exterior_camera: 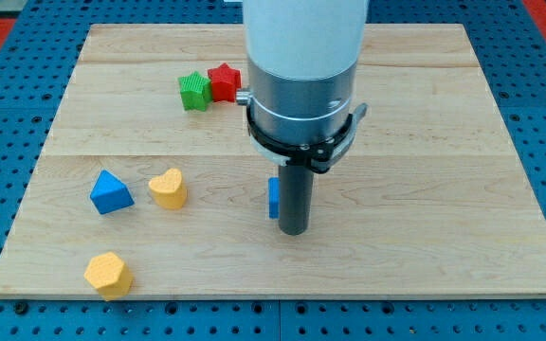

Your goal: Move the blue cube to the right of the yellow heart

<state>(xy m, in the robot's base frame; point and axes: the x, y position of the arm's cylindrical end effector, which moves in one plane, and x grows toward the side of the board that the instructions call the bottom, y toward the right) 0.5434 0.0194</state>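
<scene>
The blue cube sits near the board's middle, mostly hidden behind my rod; only its left edge shows. My tip rests on the board, touching or just right of the cube. The yellow heart lies to the cube's left, about a hundred pixels away.
A blue triangular block lies left of the heart. A yellow hexagonal block sits near the bottom left corner. A green block and a red star touch each other at the top. The wooden board lies on blue pegboard.
</scene>
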